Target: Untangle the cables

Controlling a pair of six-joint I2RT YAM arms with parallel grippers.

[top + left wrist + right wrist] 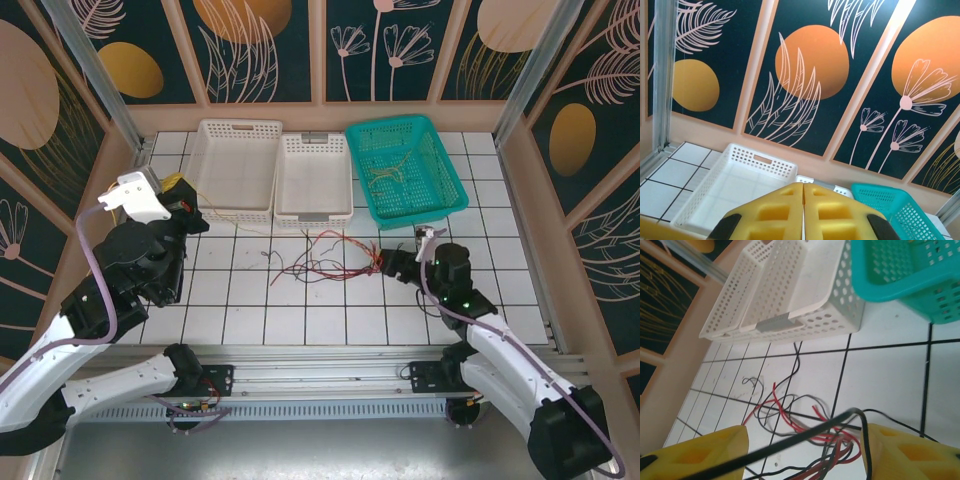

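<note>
Above the tiles [880,375], the right hand [805,450] gapes astride the cables [781,410].

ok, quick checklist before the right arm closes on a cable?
1. Right gripper open: ok.
2. Cable between its jaws: ok, one black cable crosses the gap.
3. Only that cable in the gap: cannot tell, red strands lie close below.
4. Tangle loose enough to pull: not ok, red and black cross each other.
5. Left gripper out of the way: ok, shut and raised by the white baskets.
6. Teal basket has room: ok, few cables inside.
</note>
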